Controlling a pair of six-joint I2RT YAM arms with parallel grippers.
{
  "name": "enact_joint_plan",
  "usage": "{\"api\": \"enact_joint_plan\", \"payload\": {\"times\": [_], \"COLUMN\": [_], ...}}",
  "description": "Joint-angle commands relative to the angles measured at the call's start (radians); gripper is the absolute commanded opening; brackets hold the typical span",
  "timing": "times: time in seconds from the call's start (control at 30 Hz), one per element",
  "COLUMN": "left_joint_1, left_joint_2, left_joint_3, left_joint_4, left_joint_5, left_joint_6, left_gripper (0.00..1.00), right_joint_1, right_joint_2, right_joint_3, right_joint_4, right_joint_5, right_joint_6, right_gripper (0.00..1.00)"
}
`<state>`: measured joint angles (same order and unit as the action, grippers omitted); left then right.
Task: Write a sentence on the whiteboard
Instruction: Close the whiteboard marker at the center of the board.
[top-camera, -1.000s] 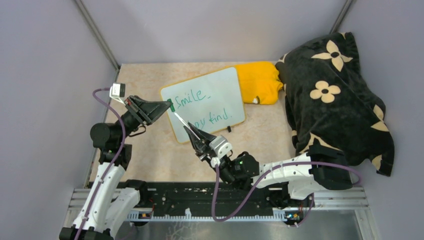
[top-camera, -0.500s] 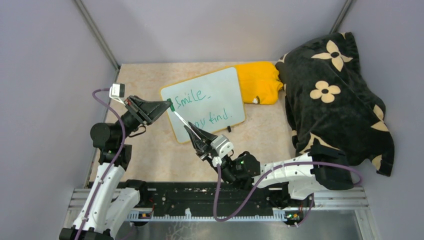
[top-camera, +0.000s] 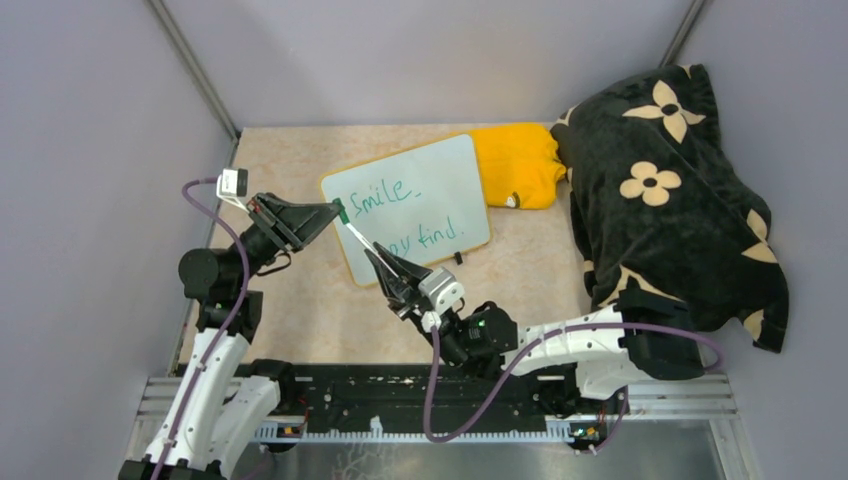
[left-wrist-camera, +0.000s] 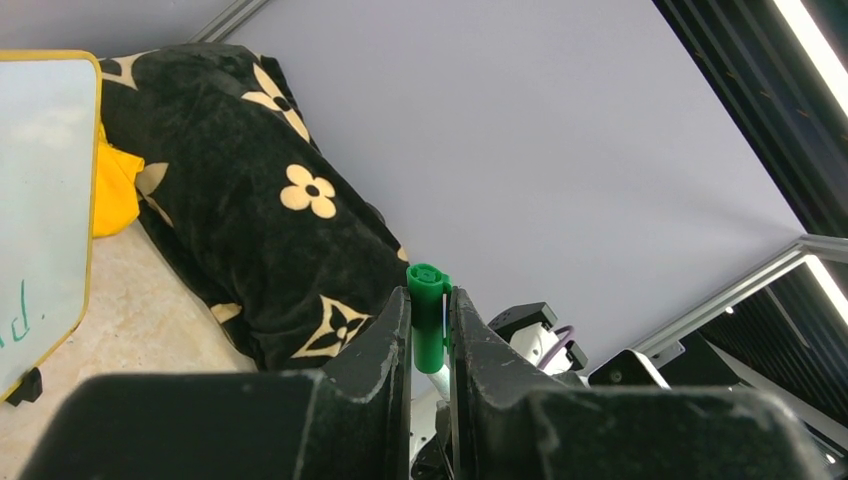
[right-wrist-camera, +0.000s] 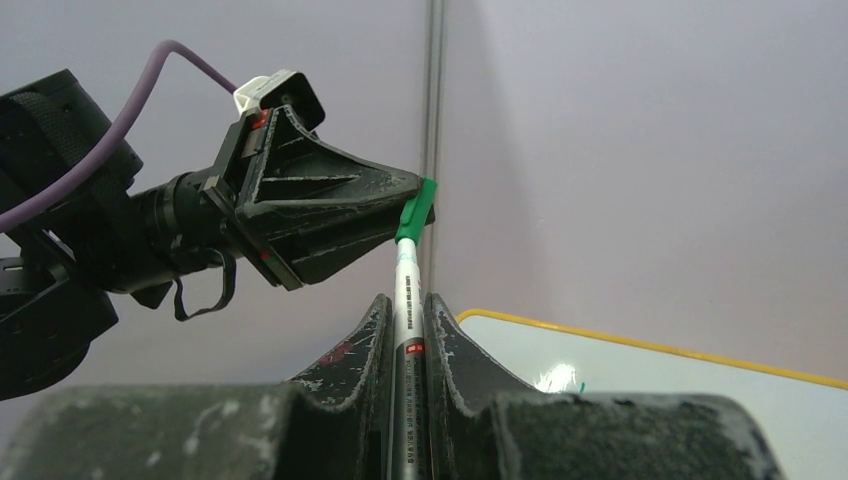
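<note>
Top external: the whiteboard (top-camera: 440, 170) lies flat mid-table, skewed, its far right corner against the yellow cloth (top-camera: 520, 160). The black flowered blanket (top-camera: 670, 190) sits to the right. The sentence (top-camera: 385, 196) is on the board in green: "Smile" above what looks like "find". My right arm hides the start of that line. My left gripper (top-camera: 338, 211) is pinched on the green cap (left-wrist-camera: 428, 318), and my right gripper (top-camera: 377, 256) is clamped on the marker (right-wrist-camera: 405, 290) barrel. Both hover over the board's near left edge.

Left claw (top-camera: 338, 210) and right claw (top-camera: 374, 252) clamped, nearly meeting.
</note>
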<state>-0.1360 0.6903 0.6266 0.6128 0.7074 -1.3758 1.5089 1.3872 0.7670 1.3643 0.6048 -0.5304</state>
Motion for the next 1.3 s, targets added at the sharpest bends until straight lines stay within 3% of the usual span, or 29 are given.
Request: {"api": "enact_joint_plan", "payload": {"times": [0.0,0.63,1.27], "left_joint_1": [-0.010,-0.033,-0.056], "left_joint_2": [-0.015,0.008,0.014], "left_joint_3": [0.006,-0.022,0.006], "left_joint_4": [0.018,0.178,0.122], "left_joint_5": [0.012,-0.087,-0.068], "left_joint_6": [-0.005,-0.191,-0.163], "left_gripper": [0.00,0.00,0.00], "right_joint_1": [-0.010,-0.052,-0.092], "right_joint_2": [0.014,0.183,0.242], "right_joint_3": [0.070,0.177,0.278], "right_joint_4": [0.069,0.354,0.317], "right_joint_5": [-0.006,-0.058,-0.095], "right_joint_6": [0.001,-0.041,-0.003], "right_gripper": [0.00,0.00,0.00]}}
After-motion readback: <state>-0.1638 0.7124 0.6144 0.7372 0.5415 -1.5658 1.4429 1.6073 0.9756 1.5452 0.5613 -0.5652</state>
